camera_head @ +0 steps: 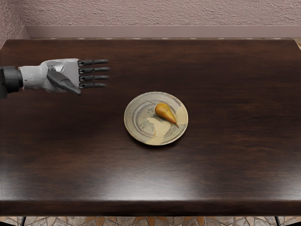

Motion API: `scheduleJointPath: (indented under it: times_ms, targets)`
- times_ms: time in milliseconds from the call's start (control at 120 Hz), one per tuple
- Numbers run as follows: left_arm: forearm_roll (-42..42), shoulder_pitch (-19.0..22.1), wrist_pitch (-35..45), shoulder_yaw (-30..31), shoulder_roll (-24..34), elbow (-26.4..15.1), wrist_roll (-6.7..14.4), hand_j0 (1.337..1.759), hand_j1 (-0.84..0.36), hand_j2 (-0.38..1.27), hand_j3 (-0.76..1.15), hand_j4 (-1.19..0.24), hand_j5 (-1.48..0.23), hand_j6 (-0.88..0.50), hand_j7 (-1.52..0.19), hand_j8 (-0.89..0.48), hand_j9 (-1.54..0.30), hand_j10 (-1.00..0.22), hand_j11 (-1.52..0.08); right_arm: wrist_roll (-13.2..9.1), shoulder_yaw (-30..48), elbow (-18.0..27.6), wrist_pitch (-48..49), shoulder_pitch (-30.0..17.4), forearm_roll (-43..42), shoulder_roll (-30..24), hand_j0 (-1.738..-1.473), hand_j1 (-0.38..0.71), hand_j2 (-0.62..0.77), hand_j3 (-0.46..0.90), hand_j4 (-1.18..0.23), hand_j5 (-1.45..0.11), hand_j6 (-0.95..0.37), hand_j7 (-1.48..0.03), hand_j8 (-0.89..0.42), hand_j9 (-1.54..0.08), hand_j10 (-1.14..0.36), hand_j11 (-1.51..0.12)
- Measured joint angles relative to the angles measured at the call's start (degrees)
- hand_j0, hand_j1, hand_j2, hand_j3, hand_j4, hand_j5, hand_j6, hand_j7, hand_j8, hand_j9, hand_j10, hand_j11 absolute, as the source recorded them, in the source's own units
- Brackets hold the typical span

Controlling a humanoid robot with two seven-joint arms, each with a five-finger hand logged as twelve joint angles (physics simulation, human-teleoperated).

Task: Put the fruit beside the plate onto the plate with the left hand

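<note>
A brown-yellow pear point(165, 112) lies on its side on the round beige plate point(139, 123), in the plate's upper right part, its narrow end pointing right and down. My left hand point(89, 74) hovers over the table's left side, well to the upper left of the plate. Its fingers point(96, 69) are stretched out straight toward the right and hold nothing. The left arm enters from the picture's left edge. No right arm shows.
The plate sits near the middle of a dark wooden table point(235, 165). A pinkish wall point(155, 14) runs behind the table's far edge. Tiled floor shows below the front edge.
</note>
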Motion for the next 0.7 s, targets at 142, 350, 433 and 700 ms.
scheduleJointPath:
  times_ms: [142, 350, 433, 700]
  targets:
    - [-3.91, 2.70, -0.02, -0.52, 2.51, 2.96, 0.00, 1.658, 0.35, 0.00, 0.00, 0.00, 0.00, 0.00, 0.00, 0.00, 0.00, 0.00, 0.00, 0.00, 0.00, 0.00, 0.00, 0.00, -0.01, 0.00, -1.658, -0.35, 0.00, 0.00, 0.00, 0.00, 0.00, 0.00, 0.00, 0.00, 0.00, 0.00]
    - [-7.64, 4.01, -0.04, -0.79, 7.25, 6.14, 0.00, 1.658, 0.35, 0.00, 0.00, 0.00, 0.00, 0.00, 0.00, 0.00, 0.00, 0.00, 0.00, 0.00, 0.01, 0.02, 0.00, 0.00, -0.05, 0.00, -1.658, -0.35, 0.00, 0.00, 0.00, 0.00, 0.00, 0.00, 0.00, 0.00, 0.00, 0.00]
    - [-7.98, 4.03, -0.04, -0.76, 8.43, 7.17, 0.00, 1.658, 0.35, 0.00, 0.00, 0.00, 0.00, 0.00, 0.00, 0.00, 0.00, 0.00, 0.00, 0.00, 0.01, 0.02, 0.00, 0.00, -0.06, 0.00, -1.658, -0.35, 0.00, 0.00, 0.00, 0.00, 0.00, 0.00, 0.00, 0.00, 0.00, 0.00]
    - [-8.11, 4.12, -0.05, -0.52, 9.55, 10.01, 0.00, 1.658, 0.35, 0.00, 0.00, 0.00, 0.00, 0.00, 0.00, 0.00, 0.00, 0.00, 0.00, 0.00, 0.01, 0.02, 0.00, 0.00, -0.04, 0.00, -1.658, -0.35, 0.00, 0.00, 0.00, 0.00, 0.00, 0.00, 0.00, 0.00, 0.00, 0.00]
